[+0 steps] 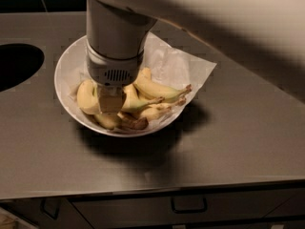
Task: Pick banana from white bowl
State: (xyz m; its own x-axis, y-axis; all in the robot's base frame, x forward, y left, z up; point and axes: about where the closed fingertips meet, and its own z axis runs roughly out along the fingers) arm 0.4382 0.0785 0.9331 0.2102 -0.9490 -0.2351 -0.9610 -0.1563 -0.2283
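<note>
The white bowl [64,75] stands on the grey counter, lined with white paper and holding a bunch of bananas. The plump, curved yellow banana [86,97] with a blunt end lies at the bowl's left side. My gripper [110,102] hangs straight down from the thick white wrist into the bowl. It sits right beside that banana's right edge, touching the bunch. Longer slim bananas [155,88] fan out to the right with dark stem tips. The wrist hides the back part of the bunch.
A dark round opening [16,63] is cut into the counter at the left. The white paper liner [183,66] sticks out past the bowl's right rim. The counter's front edge, with drawers and handles [189,205] below, runs along the bottom. My arm crosses the upper right.
</note>
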